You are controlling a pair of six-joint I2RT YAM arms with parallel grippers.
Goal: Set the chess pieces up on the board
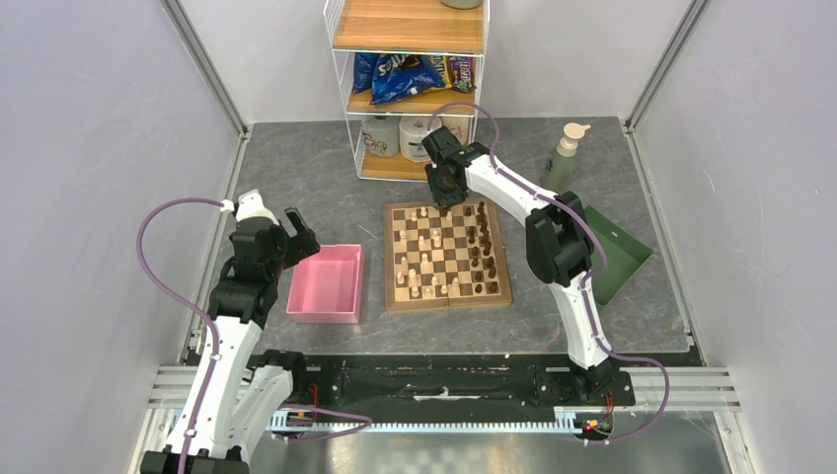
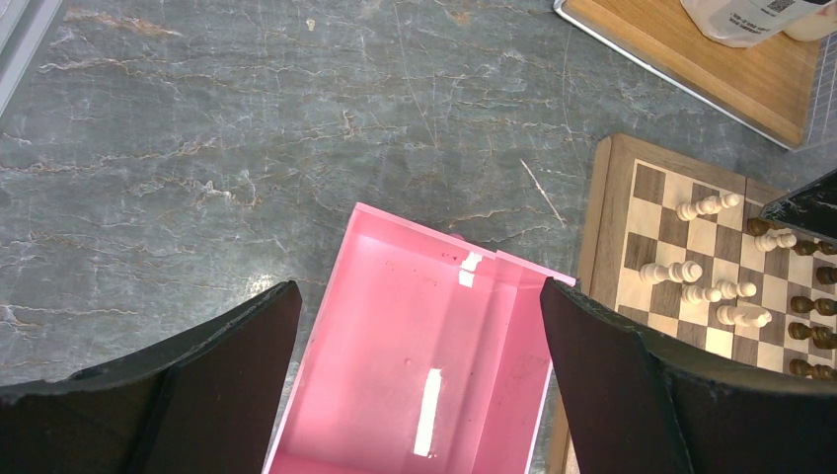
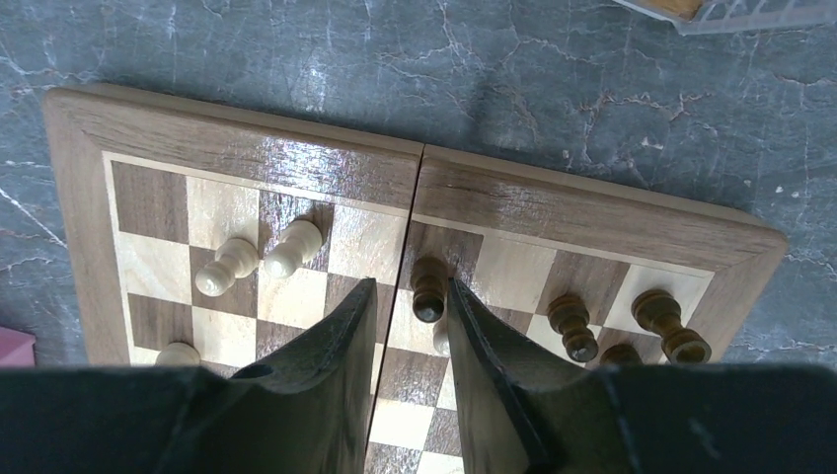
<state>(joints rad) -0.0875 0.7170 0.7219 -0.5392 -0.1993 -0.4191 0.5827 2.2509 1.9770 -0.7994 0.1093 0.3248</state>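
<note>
Right gripper is narrowed around a dark piece on the board, can't tell if it's pinching; left gripper gapes wide.

The board is checkered in light tan and dark brown, framed by a brown wooden border. The chess pieces come in 2 colours — cream-white and dark brown-black. The table is grey with pale marble-like veins. A pink tray and a dark green tray are each 1 plain colour. The left arm and right arm are white with black joints and purple cables; the left end effector and right end effector are black
</note>
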